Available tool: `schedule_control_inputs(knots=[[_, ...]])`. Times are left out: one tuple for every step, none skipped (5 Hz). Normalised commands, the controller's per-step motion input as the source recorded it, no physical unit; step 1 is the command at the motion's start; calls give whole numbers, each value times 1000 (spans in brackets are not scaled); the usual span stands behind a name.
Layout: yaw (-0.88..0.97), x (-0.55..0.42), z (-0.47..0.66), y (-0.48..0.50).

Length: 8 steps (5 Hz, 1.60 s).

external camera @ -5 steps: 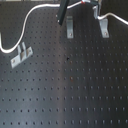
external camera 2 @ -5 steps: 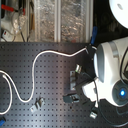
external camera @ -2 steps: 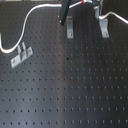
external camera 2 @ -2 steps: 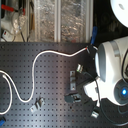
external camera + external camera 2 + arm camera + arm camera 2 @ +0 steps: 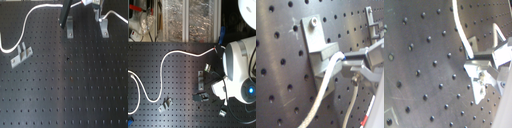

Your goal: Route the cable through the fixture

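Looks like mid-routing: the gripper (image 5: 351, 67), jaws pinched on the cable (image 5: 326, 87), holds it right at the fixture (image 5: 320, 42), so next it needs seating between the 2 prongs.

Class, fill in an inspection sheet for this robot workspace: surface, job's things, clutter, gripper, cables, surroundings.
Surface: black perforated board.
Job's things: white cable curves across the board; in the first wrist view it lies against the fixture.
Clutter: a second bracket and a slanted plate stand on the board.
Gripper: gripper holds the cable beside the fixture.
Cables: the white one and a black one by the gripper.
Surroundings: shelving with bins behind the board.
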Motion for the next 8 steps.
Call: schedule_control_inputs(knots=[[0,1,97,1],[0,-45,-9,96],[14,-427,6,-199],[49,-420,-95,-192],[54,-329,-159,-141],[0,-392,-492,105],[-206,-525,-486,146],[-391,-536,-204,121]])
